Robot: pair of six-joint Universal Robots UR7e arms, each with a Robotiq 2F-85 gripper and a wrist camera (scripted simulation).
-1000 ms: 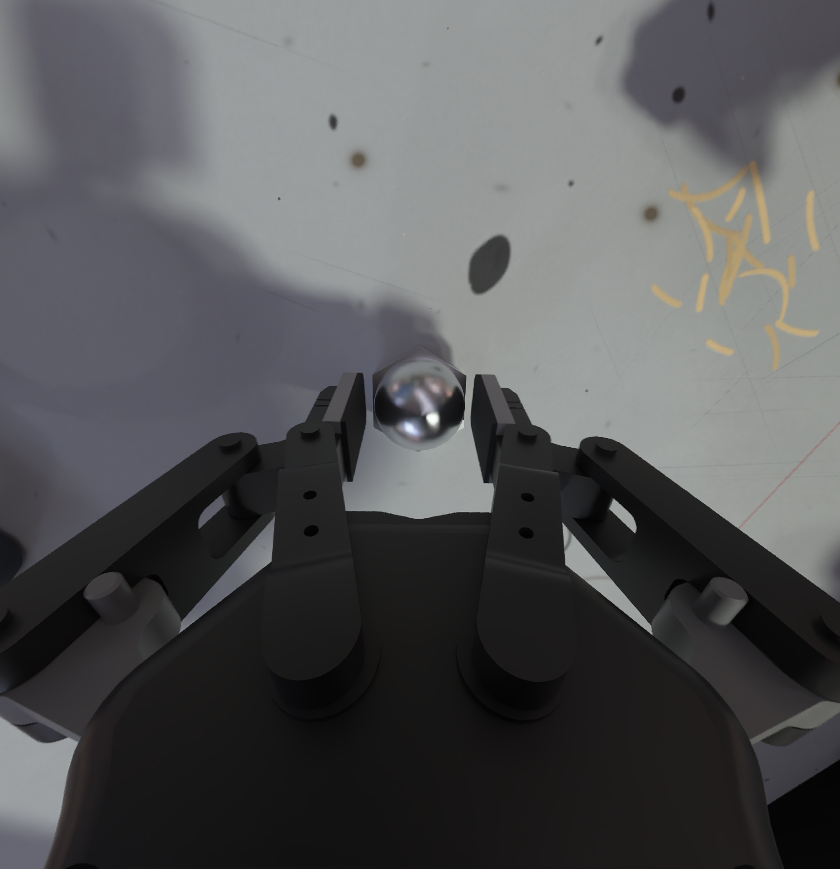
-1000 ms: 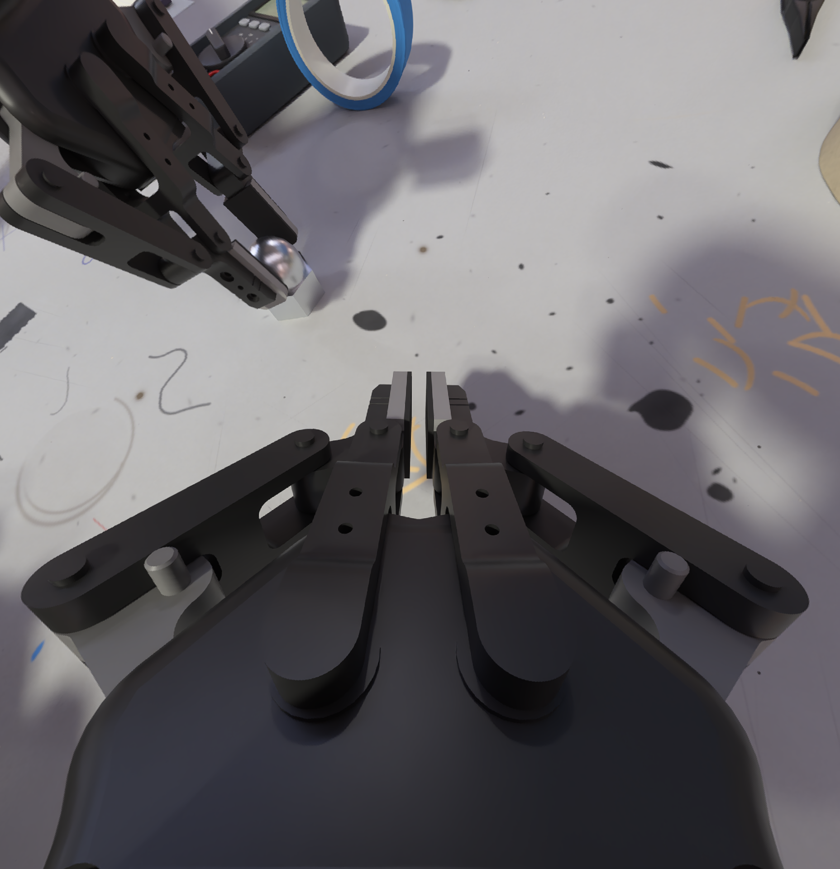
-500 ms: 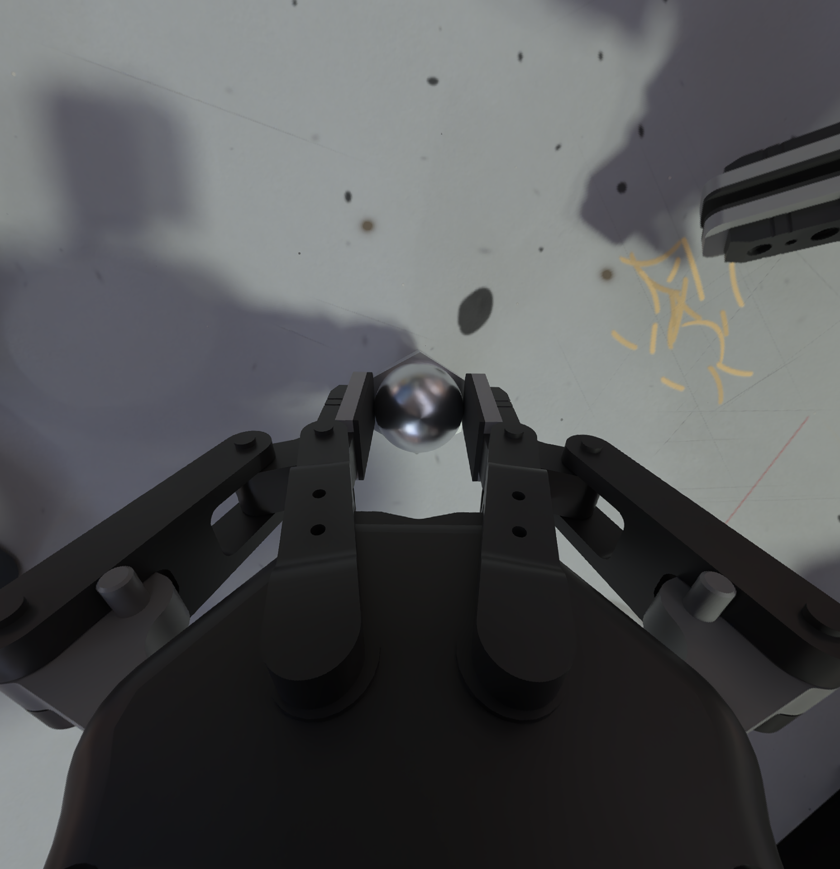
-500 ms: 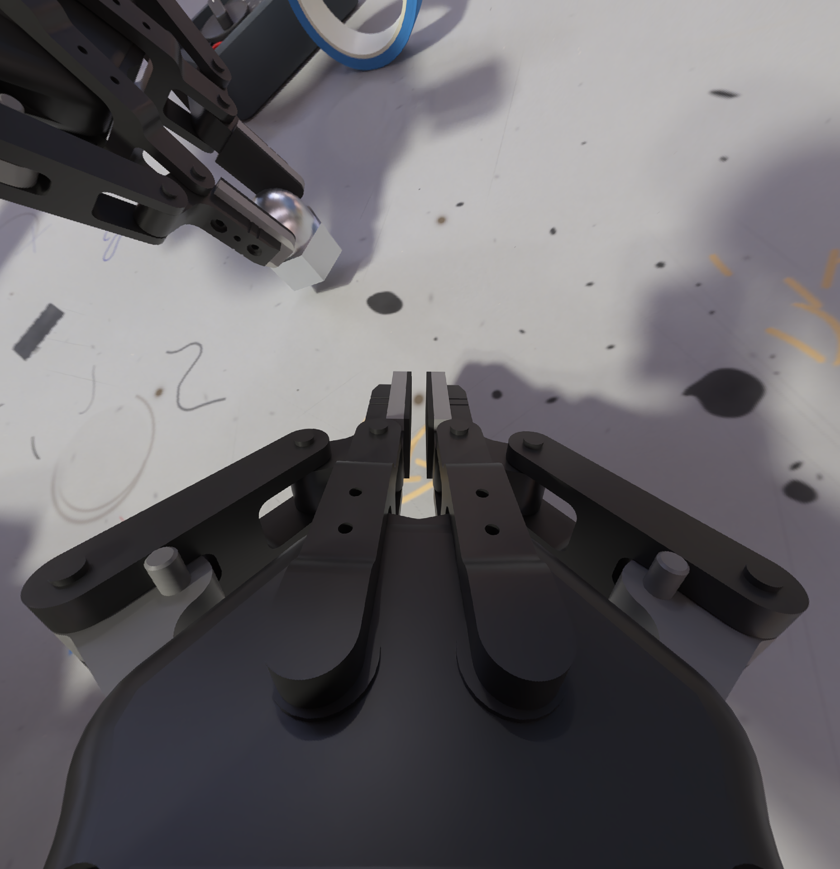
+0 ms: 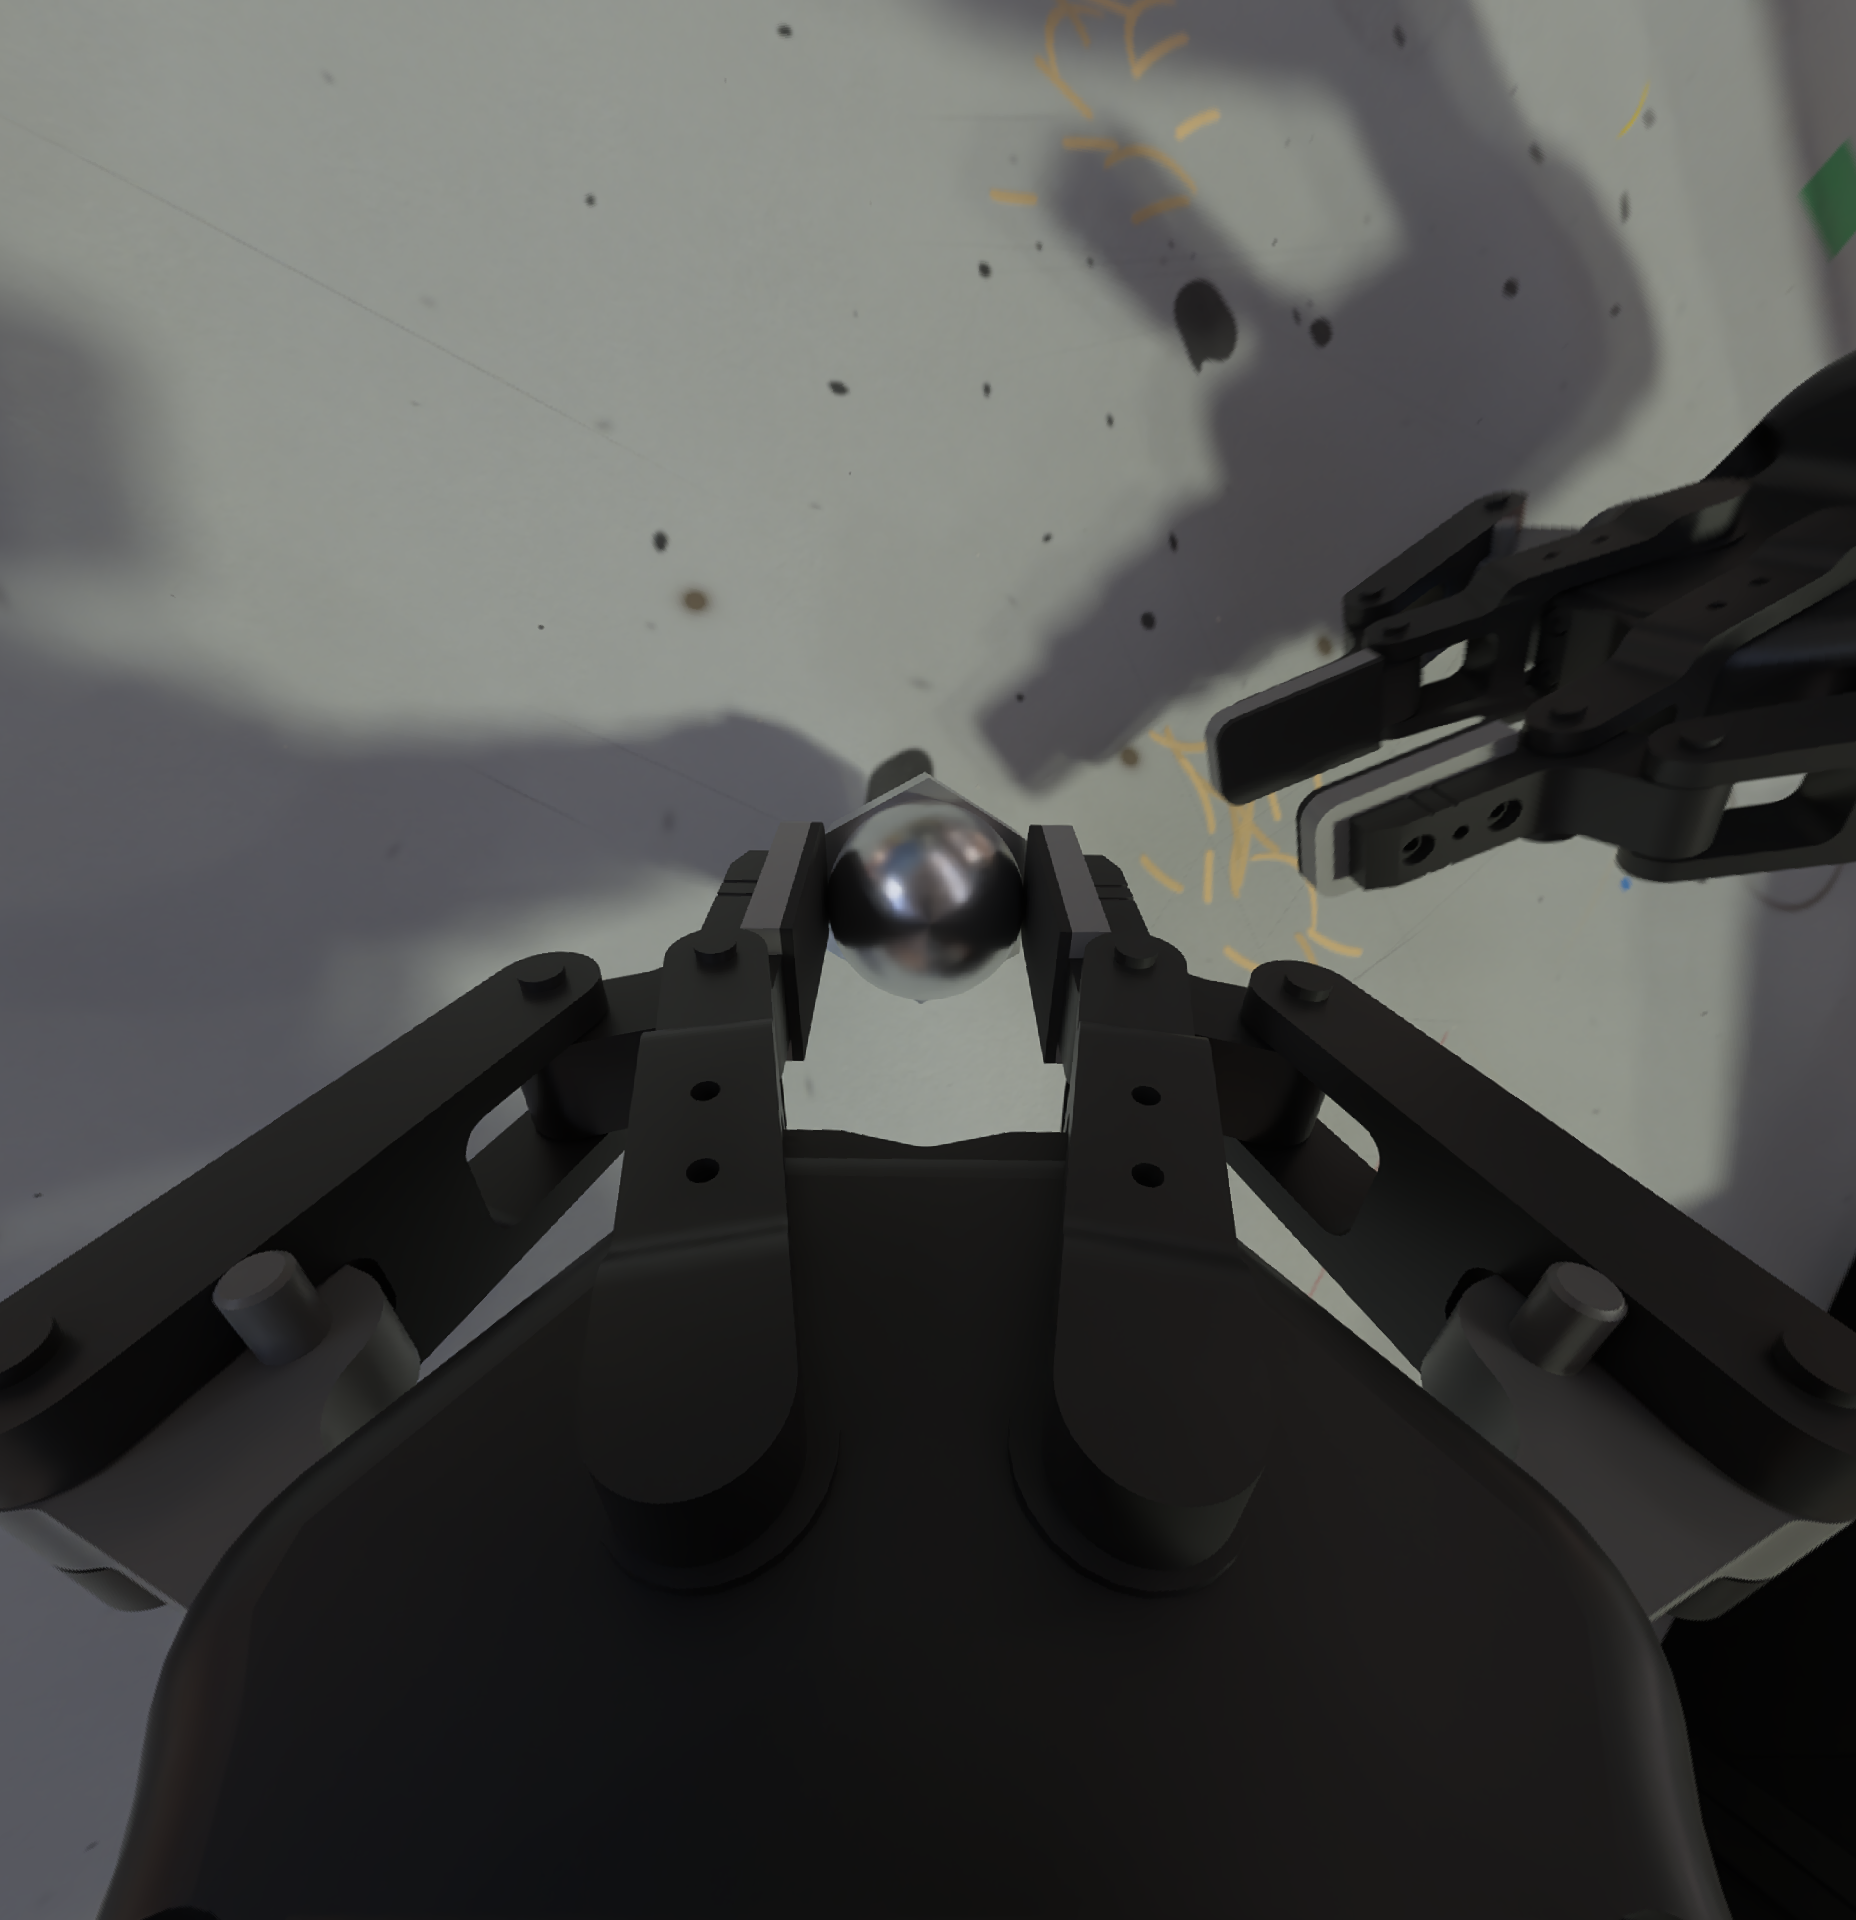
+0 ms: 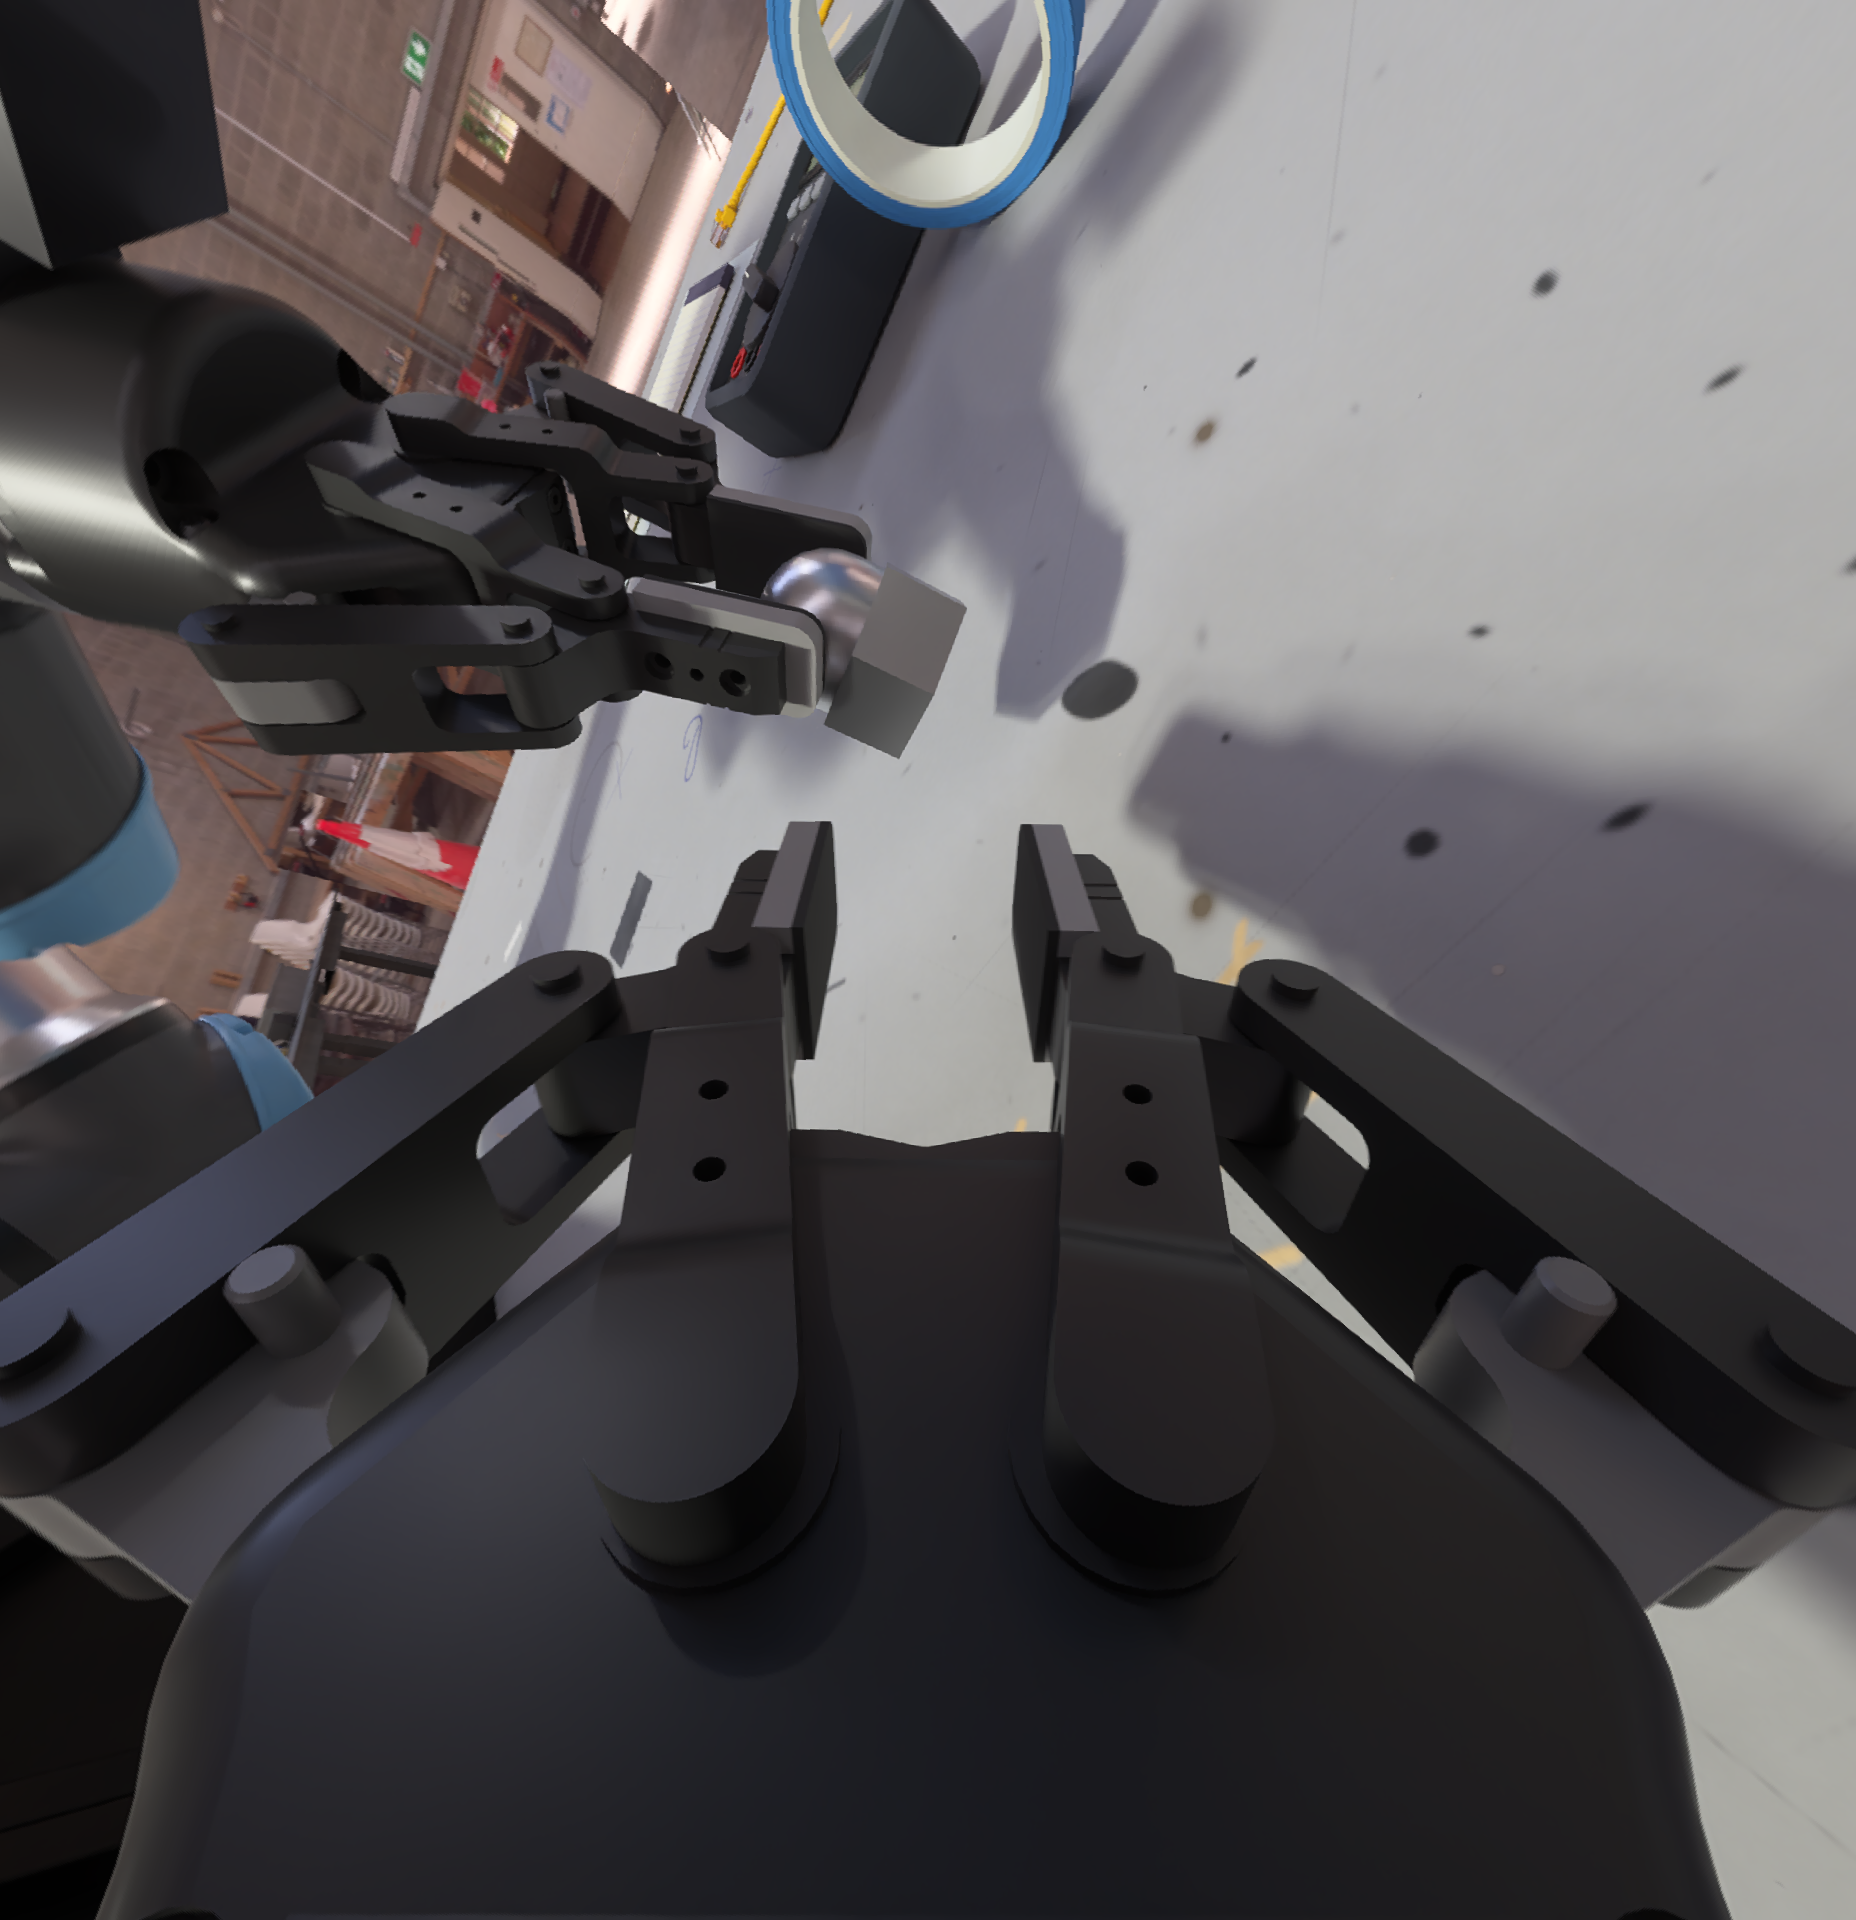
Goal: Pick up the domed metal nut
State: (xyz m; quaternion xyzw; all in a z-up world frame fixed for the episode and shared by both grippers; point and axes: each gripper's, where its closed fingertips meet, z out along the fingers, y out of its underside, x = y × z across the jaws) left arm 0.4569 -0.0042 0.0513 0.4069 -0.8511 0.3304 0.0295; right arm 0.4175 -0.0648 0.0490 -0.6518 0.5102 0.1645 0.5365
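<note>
The domed metal nut is shiny, with a round cap and a grey hex base. My left gripper is shut on it, pads against both sides of the dome, and holds it in the air above the grey table. In the right wrist view the nut sticks out of the left gripper at upper left, hex base forward. My right gripper is open and empty, below and to the right of the nut. It also shows in the left wrist view at the right.
A blue tape roll leans on a dark handheld meter at the table's far end. The table top carries dark spots and orange scribbles. The left arm fills the upper left of the right wrist view.
My left gripper closed on the nut and lifted it off the table. My right gripper opened from shut and both wrists tilted, bringing the two grippers closer.
</note>
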